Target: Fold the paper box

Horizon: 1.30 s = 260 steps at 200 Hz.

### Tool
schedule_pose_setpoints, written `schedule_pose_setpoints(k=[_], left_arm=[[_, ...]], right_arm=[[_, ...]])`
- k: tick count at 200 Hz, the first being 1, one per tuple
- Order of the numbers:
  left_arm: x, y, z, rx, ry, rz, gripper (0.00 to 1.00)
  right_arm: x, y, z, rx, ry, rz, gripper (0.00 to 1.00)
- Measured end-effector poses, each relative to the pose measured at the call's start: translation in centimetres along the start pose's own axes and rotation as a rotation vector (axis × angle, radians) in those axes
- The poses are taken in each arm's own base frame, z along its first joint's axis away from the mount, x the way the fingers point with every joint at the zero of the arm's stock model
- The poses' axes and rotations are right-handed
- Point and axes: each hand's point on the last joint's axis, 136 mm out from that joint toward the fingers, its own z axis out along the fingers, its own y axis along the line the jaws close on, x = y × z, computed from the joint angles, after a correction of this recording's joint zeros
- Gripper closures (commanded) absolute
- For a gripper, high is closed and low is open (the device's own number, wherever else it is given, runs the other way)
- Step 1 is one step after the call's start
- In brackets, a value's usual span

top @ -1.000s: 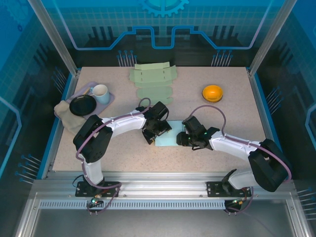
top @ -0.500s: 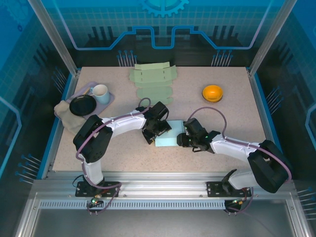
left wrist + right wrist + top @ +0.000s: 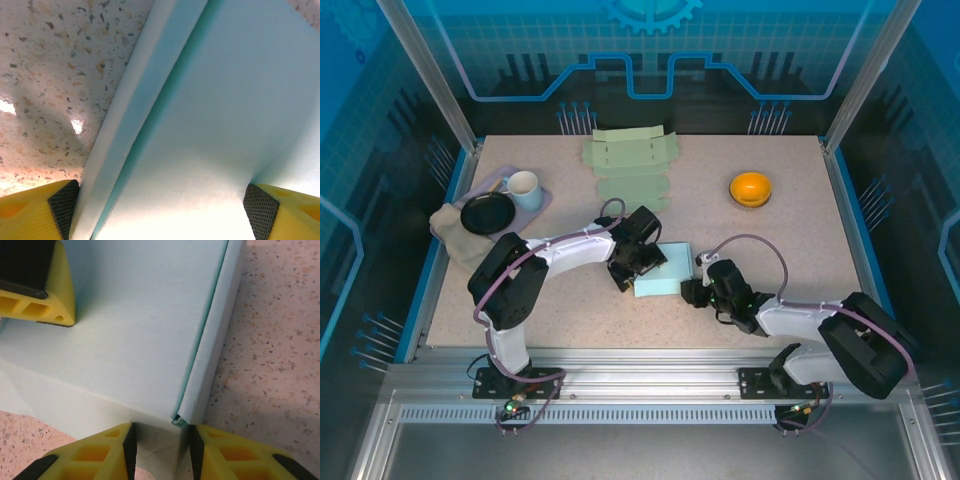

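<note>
The paper box [image 3: 665,270], light blue and folded into a flat closed shape, lies on the speckled table at the centre. My left gripper [image 3: 640,262] is over its left part, open wide, with one fingertip down on the box top [image 3: 210,100] and the other outside its left edge; one of its yellow fingers [image 3: 37,290] rests on the lid. My right gripper [image 3: 694,292] is at the box's near right corner. Its jaws [image 3: 161,432] stand a little apart, tips against the near wall of the box [image 3: 135,330], with a shadowed paper flap [image 3: 160,452] lying between them. A side flap [image 3: 215,340] runs along the right edge.
Flat green cardboard sheets [image 3: 630,165] lie at the back centre. An orange bowl [image 3: 750,188] sits at the back right. At the left are a tray with a white mug [image 3: 523,188], a black bowl [image 3: 487,212] and a beige cloth [image 3: 448,225].
My right gripper has turned in place at the box's near right corner. The left gripper and the box have stayed put.
</note>
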Motion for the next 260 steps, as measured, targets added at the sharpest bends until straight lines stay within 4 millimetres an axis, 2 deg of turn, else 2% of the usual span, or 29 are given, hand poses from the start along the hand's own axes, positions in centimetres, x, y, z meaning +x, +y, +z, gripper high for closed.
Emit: schedule_pose_setpoints(k=[65,98,148,173,197,214,232,260], left_arm=[[-1.3,-0.2,0.2,0.025,-0.034,-0.022,0.12],[-2.1,-0.3,0.1,0.029,-0.064,-0.029,0.12],[-2.8,-0.1,0.0,0.024,-0.089,-0.037,0.12],[-2.7,-0.2,0.1,0.027,-0.081,-0.037,0.12],[-2.7,-0.2,0.1,0.027,-0.079,-0.037,0.12],[-2.5,-0.3,0.1,0.032,-0.071,-0.036,0.12],[-2.4,-0.3,0.1,0.034,-0.065,-0.036,0.12],[-2.4,-0.3,0.1,0.036,-0.064,-0.037,0.12]], right_arm=[[-1.6,-0.5,1.8,0.022,-0.119,-0.054,0.62],[-2.6,-0.7,3.3,0.041,-0.158,-0.077,0.6],[-4.9,-2.2,5.2,0.076,-0.159,-0.039,0.59],[-4.6,-2.9,5.5,0.072,-0.095,-0.001,0.58],[-4.7,-2.8,5.3,0.067,-0.013,0.05,0.61],[-4.3,-2.3,4.2,0.053,0.047,0.114,0.67],[-4.2,-1.8,2.9,0.037,0.097,0.188,0.78],[-4.0,-1.8,2.4,-0.001,0.153,0.325,0.83]])
